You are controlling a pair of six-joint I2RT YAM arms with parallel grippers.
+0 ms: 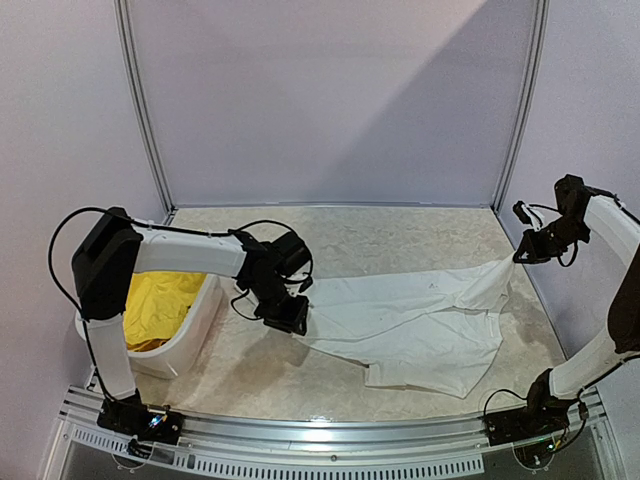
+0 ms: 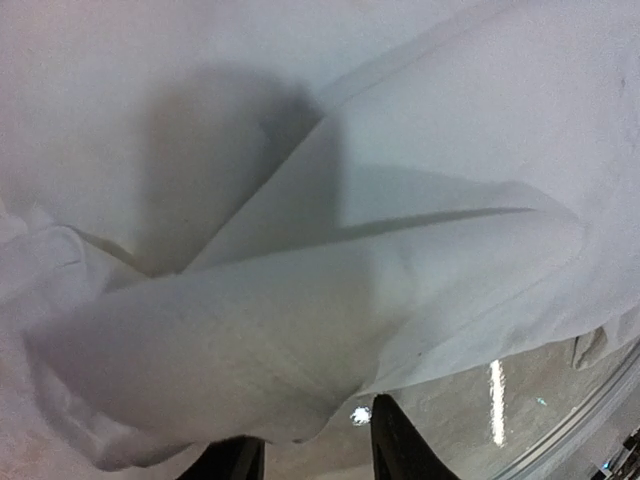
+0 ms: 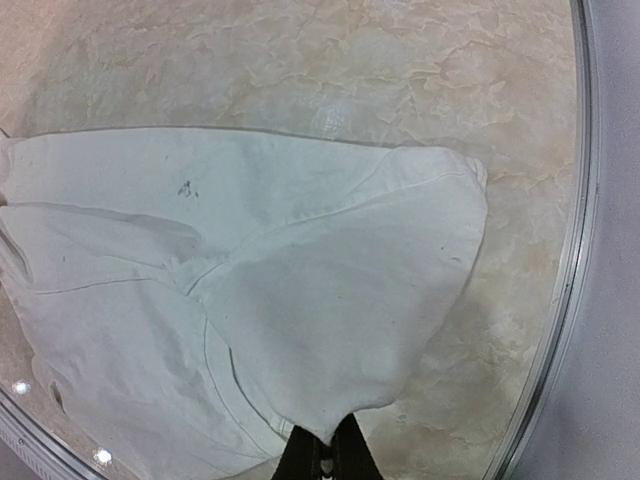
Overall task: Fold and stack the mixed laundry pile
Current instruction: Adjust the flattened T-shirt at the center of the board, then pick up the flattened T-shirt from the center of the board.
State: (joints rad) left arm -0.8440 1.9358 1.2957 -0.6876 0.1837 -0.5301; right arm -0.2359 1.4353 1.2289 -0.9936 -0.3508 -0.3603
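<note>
The white T-shirt [image 1: 410, 320] lies spread across the middle of the table [image 1: 400, 230], wrinkled. Folds are doubled over at its left end, and its right corner is drawn up taut off the surface. A bright yellow garment [image 1: 165, 305], perhaps shorts, lies crumpled in the basket [image 1: 200, 330] at left.

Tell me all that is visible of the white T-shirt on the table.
The white soft-cloth T-shirt lies spread but wrinkled across the beige table, partly folded over itself. The right gripper pinches one end, raised off the surface; the left gripper is at the opposite end. A small dark mark shows on it.
</note>
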